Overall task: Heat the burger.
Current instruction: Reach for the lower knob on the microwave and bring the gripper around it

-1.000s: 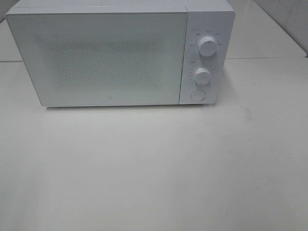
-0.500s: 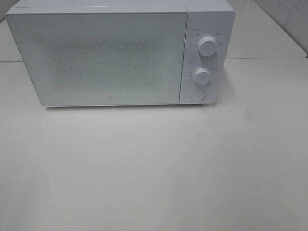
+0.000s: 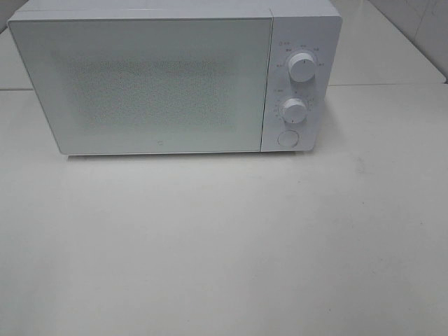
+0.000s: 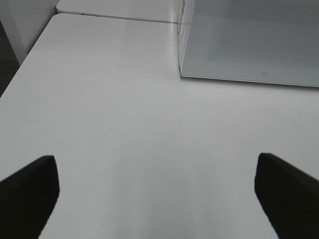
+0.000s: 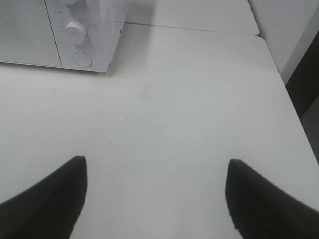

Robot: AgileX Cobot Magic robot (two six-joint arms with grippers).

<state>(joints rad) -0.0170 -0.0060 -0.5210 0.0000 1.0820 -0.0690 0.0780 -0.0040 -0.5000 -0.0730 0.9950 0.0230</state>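
Hovering empty with jaws spread wide, left gripper (image 4: 154, 164) and right gripper (image 5: 155, 164) face the shut white boxy microwave (image 3: 161, 84); burger unseen, progress unclear.

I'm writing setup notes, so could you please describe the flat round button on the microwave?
The white microwave stands at the back of the table; its control panel is right of the door. At the panel's bottom, below the upper knob and lower knob, sits the button. Unlike both protruding knobs, it lies flat.
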